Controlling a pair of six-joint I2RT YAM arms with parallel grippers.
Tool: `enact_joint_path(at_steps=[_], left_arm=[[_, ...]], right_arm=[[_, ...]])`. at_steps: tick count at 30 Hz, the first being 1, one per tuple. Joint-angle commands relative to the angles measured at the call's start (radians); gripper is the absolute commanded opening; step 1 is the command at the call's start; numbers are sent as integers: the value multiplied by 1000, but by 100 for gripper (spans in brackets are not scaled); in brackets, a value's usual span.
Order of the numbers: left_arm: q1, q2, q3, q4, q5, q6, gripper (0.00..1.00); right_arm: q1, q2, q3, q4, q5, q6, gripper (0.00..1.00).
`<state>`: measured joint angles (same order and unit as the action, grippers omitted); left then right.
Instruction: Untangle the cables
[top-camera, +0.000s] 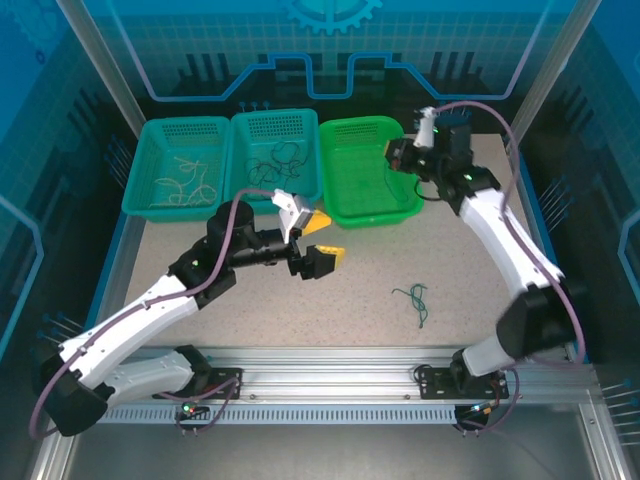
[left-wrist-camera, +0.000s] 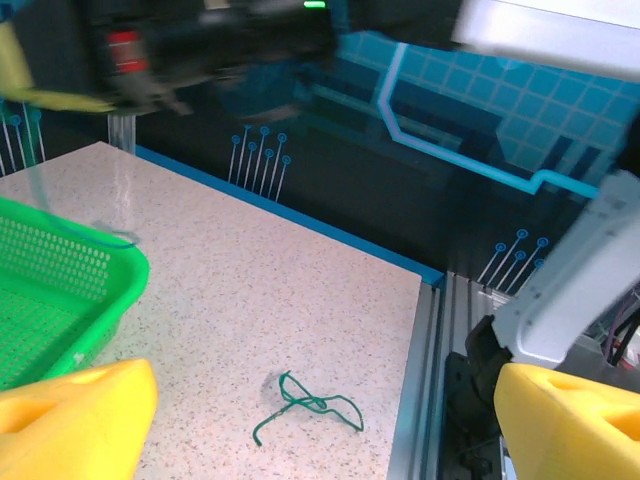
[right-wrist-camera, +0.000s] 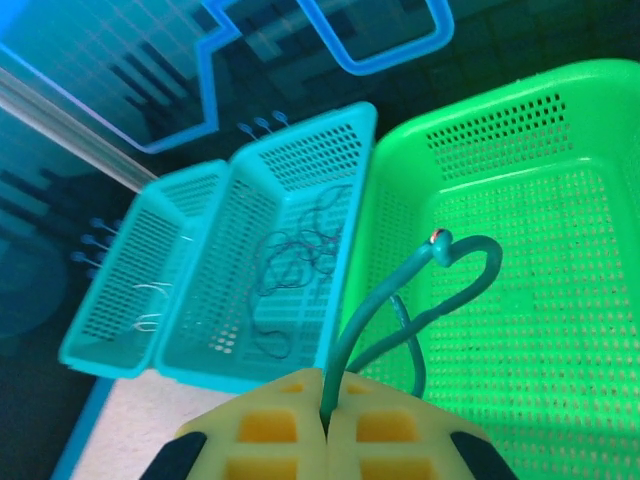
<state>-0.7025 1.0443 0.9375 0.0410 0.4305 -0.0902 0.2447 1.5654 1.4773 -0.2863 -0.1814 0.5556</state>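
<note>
The right hand (right-wrist-camera: 325, 428) hangs over the bright green basket (top-camera: 352, 178), its yellow fingertips pressed together on a dark green wire (right-wrist-camera: 438, 245). The wire rises out of the pinch, bends over into a loop and drops back down, all of it above the basket's mesh floor. Whether any part of it touches the basket cannot be told.

The left hand (top-camera: 322, 240) sits just in front of the green basket's near left corner, above the surface (top-camera: 300, 325). Its jaws are spread wide, and its yellow fingers (left-wrist-camera: 75, 420) have nothing between them.

A second, loose green wire (top-camera: 415, 300) lies on the surface well in front of the green basket, towards the robot's side. It is curled in a small crooked loop with two tails, apart from both hands. In the left wrist view the same wire (left-wrist-camera: 305, 403) lies flat on the speckled top, close to the surface's edge.

Touching the green basket's left side stands a teal basket (top-camera: 250, 130) holding a loose tangle of black wires (top-camera: 275, 160). One place further left of the green basket is another teal basket (top-camera: 150, 140) with a few cream wires (top-camera: 185, 180) scattered on its floor — thin curly strands, some overlapping.
</note>
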Motion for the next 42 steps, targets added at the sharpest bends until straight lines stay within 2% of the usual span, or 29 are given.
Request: enact_joint_path(at_steps=[1, 4, 5, 7, 8, 10, 12, 14, 18, 21, 26, 29, 32, 37, 40, 42], left_arm=[[-22, -19, 8, -107, -97, 46, 89], [-24, -17, 30, -203, -187, 21, 89], [-25, -17, 36, -229, -207, 18, 89], [-28, -20, 39, -269, -236, 10, 90], [-28, -22, 38, -280, -243, 8, 92], [-31, -26, 35, -295, -251, 10, 95], [-30, -26, 27, -299, -252, 19, 97], [-30, -27, 20, -301, -253, 34, 98], [-31, -32, 1, -306, -232, 66, 99], [-31, -32, -8, -314, -211, 83, 99], [-35, -33, -39, -275, -177, 96, 99], [-35, -28, -56, -240, -177, 94, 99], [-35, -23, -63, -224, -199, 92, 99], [-34, -40, -88, -204, -241, 90, 99], [-35, -50, -103, -189, -262, 82, 99], [-34, -53, -107, -191, -272, 73, 99]], right_arm=[[20, 190, 152, -76, 94, -43, 0], [22, 375, 311, -156, 132, -26, 0], [23, 415, 346, -170, 140, -21, 6], [23, 482, 437, -220, 138, -19, 33], [22, 497, 476, -253, 135, -23, 39], [22, 497, 532, -324, 160, -45, 45], [22, 448, 512, -364, 195, -64, 46], [20, 349, 409, -360, 218, -69, 46], [21, 39, 30, -293, 247, -20, 48], [35, -216, -258, -291, 298, 38, 61], [57, -556, -602, -434, 329, 216, 70], [62, -630, -751, -488, 306, 264, 73], [62, -577, -835, -490, 286, 265, 78], [70, -354, -854, -368, 234, 218, 77], [76, -220, -819, -333, 221, 182, 59], [89, -177, -796, -328, 227, 167, 38]])
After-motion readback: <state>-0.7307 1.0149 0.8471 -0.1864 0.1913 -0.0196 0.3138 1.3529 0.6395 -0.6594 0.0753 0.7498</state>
